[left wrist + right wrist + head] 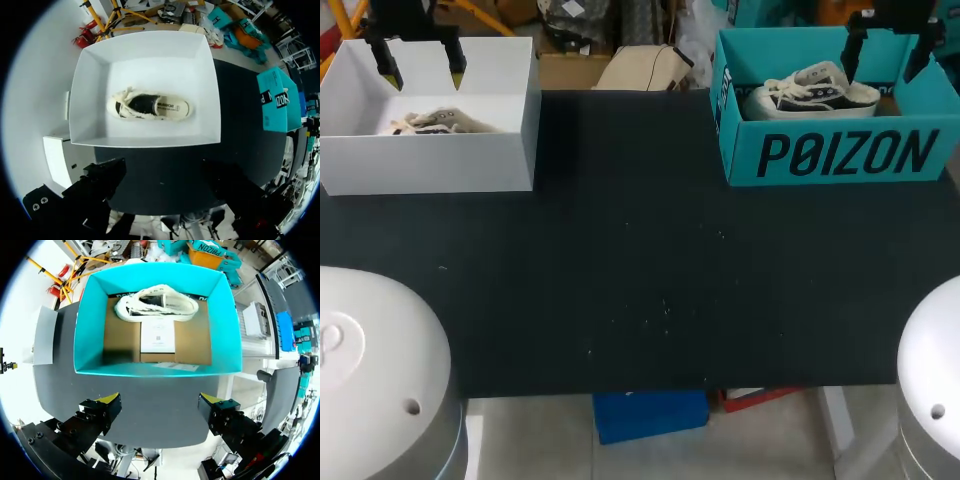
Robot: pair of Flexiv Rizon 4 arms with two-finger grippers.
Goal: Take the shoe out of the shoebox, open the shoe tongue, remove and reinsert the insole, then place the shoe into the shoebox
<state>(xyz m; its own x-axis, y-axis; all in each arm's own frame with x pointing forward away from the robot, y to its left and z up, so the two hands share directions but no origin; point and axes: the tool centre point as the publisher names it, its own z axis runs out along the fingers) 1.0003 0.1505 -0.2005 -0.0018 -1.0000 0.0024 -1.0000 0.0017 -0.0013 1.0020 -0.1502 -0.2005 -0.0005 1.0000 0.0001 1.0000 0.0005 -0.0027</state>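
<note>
A white shoebox stands at the table's far left with a cream and black shoe lying inside. My left gripper hangs open above it, fingers wide apart and holding nothing. From the left wrist view the shoe lies across the middle of the white box, ahead of the open gripper. A teal shoebox at the far right holds a white and navy shoe. My right gripper is open above it. That shoe rests against the teal box's far wall, well ahead of the gripper.
A black mat covers the table between the two boxes. A white paper card lies on the brown cardboard floor of the teal box. My arms' white bases sit at the near corners.
</note>
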